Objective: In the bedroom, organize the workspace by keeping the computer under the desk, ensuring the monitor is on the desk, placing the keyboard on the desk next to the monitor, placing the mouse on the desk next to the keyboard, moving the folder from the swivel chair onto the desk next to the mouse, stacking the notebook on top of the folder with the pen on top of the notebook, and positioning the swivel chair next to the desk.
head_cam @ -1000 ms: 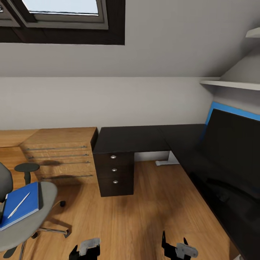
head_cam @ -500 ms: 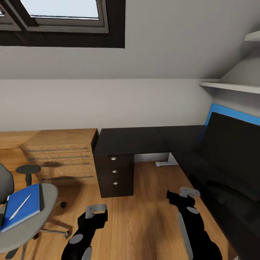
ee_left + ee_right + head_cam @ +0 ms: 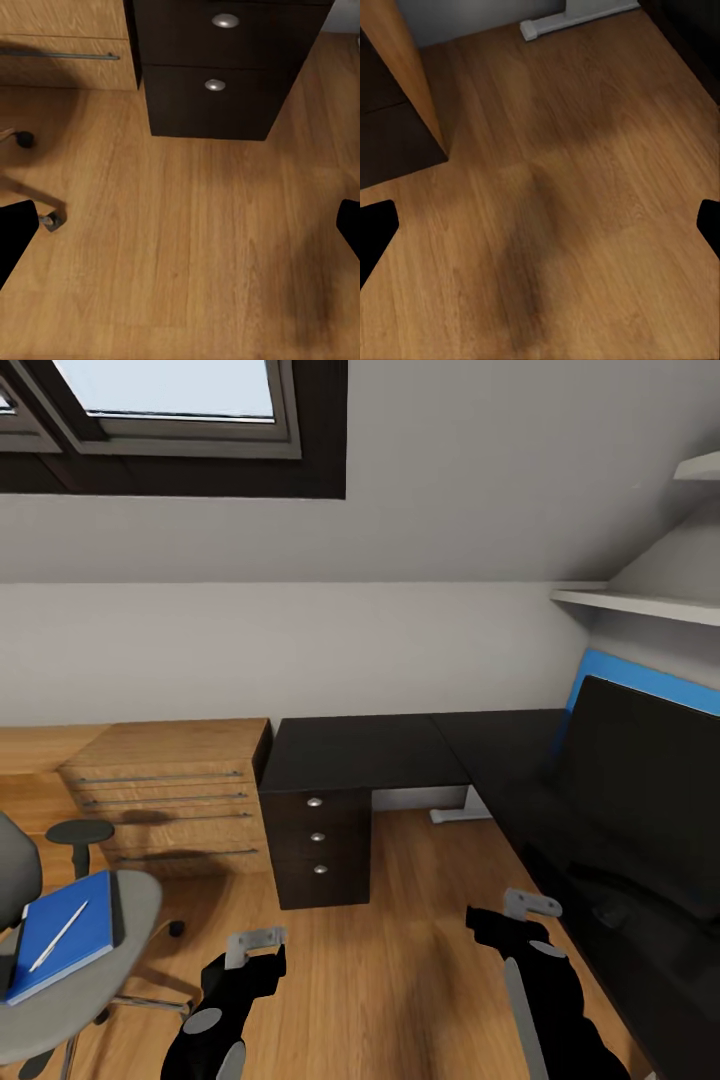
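- Head view: the desk [image 3: 360, 752] is an L-shaped glossy black surface running along the back wall and down the room's right side, with a white leg [image 3: 455, 808] at the corner.
- Under its left end sits a dark drawer unit [image 3: 318, 840] with three silver knobs, and a light wooden chest of drawers [image 3: 165, 795] stands just beside it.
- The monitor [image 3: 645, 790] stands on the right stretch of the surface, a big black panel before a blue strip on the wall.
- The swivel chair [image 3: 90, 950] is at the room's left, well apart from the desk, on the wooden floor [image 3: 400, 920].
- The folder [image 3: 60, 935] lies flat on the chair seat, bright blue, and the pen [image 3: 57, 936] lies slantwise on top of it.
- The left gripper [image 3: 255, 940] and right gripper [image 3: 530, 905] both hang over bare floor, holding nothing; from here I cannot tell how far their fingers are spread.
- Left wrist view: the fingers [image 3: 13, 236] show as black tips at opposite edges, spread wide, with nothing between them. Beyond them are floor, two drawer fronts with knobs, the wooden chest and a chair caster [image 3: 51, 221].
- Right wrist view: the fingers [image 3: 375, 225] are likewise spread wide and empty, over floor, with the foot of the white leg [image 3: 577, 16] further off.
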`<state>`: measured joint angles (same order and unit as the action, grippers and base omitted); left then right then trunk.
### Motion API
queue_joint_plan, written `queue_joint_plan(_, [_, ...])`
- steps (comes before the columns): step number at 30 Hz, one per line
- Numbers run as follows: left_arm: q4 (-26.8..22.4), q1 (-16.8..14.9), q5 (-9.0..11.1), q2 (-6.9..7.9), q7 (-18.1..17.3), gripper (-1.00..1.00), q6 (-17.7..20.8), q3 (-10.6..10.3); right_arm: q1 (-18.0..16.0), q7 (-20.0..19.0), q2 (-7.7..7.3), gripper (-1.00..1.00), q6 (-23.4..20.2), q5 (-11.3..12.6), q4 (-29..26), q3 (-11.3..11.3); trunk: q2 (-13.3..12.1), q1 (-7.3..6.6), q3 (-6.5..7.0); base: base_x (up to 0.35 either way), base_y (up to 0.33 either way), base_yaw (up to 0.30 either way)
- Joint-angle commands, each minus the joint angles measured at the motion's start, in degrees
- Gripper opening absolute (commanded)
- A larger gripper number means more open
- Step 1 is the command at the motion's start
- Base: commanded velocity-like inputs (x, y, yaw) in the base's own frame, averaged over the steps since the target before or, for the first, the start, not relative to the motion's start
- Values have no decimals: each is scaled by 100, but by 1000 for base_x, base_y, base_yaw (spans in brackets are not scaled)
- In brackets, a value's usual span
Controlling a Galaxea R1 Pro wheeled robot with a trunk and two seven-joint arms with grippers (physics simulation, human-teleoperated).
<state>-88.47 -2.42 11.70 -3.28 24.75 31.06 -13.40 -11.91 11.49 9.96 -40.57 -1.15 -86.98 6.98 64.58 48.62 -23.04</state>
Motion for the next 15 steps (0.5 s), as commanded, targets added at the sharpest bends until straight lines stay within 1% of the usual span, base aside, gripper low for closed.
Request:
queue_joint_plan(1, [-6,-4,61,2,56,100,12,-7,-5,8,4,100,-27,16,-5,4,4,0,-7,0,0,-25])
queue_joint_plan(8, [5,-4,70,-2,57,100,6,-18,0,11,4,100,-17,61,10,5,4,0,-9,22,0,-12])
queue_joint_plan(11, [5,-4,73,-5,57,100,6,-26,-3,11,4,100,-11,63,16,5,4,0,-9,224,0,-161])
queue_joint_plan(15, [11,-4,77,-6,57,100,4,-25,-4,11,4,100,-6,63,23,10,4,0,-9,281,0,-241])
